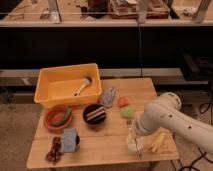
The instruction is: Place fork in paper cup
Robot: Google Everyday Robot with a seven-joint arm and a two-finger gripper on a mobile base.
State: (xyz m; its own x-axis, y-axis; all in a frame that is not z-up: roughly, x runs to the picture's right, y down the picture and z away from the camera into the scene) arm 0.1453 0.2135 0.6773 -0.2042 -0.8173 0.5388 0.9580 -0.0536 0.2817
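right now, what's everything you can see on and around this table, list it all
table: 1, light wood, centre
bin: 1, yellow, table's back left
utensil: 1, light handle, rounded head, inside the bin
reddish-brown bowl: 1, left, green item inside
black bowl: 1, centre, striped contents
blue-grey packet: 1, right of the bin
orange item: 1, beside the packet
green item: 1, pale, centre right
blue item: 1, front left
dark red pieces: a cluster, front left corner
yellow piece: 1, front right
paper cup: 1, off-white, front right
fork: 1, thin, grey, at the cup
pincer: 1, over the cup, on the white arm
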